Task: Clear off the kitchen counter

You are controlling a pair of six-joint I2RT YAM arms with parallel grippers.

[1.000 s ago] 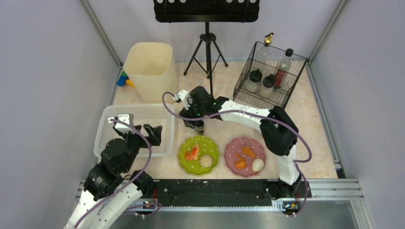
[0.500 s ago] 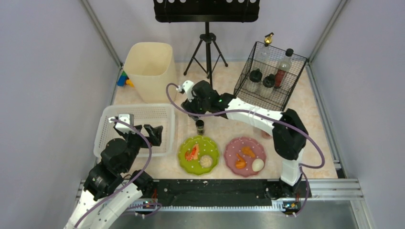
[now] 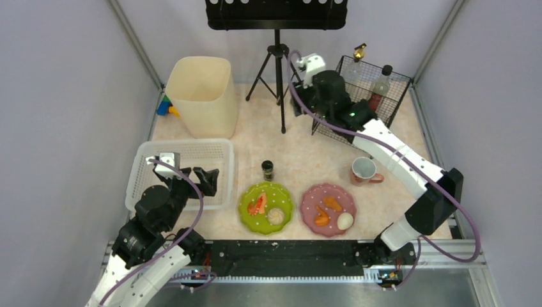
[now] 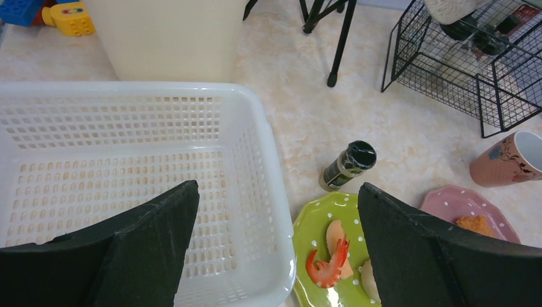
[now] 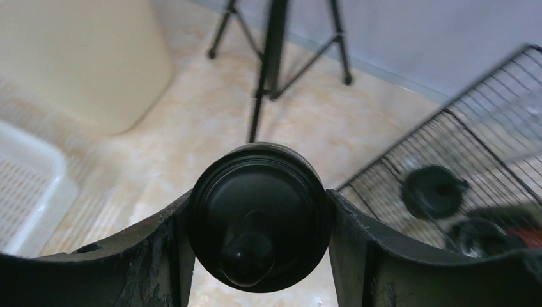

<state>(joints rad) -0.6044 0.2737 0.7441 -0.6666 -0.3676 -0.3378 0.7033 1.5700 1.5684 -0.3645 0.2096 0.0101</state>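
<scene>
Right gripper point(image 5: 259, 220) clamped on a black-capped bottle point(image 5: 259, 192) by the black wire rack point(image 3: 387, 125); left gripper point(image 4: 278, 188) jaws wide above the white basket point(image 4: 128, 102)

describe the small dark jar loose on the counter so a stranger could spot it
Find the white slotted basket at the left of the kitchen counter, then the green dotted plate to its right. Just beyond that plate stands the small dark jar, black-capped; unlike the bottles in the black wire rack, it stands alone.
</scene>
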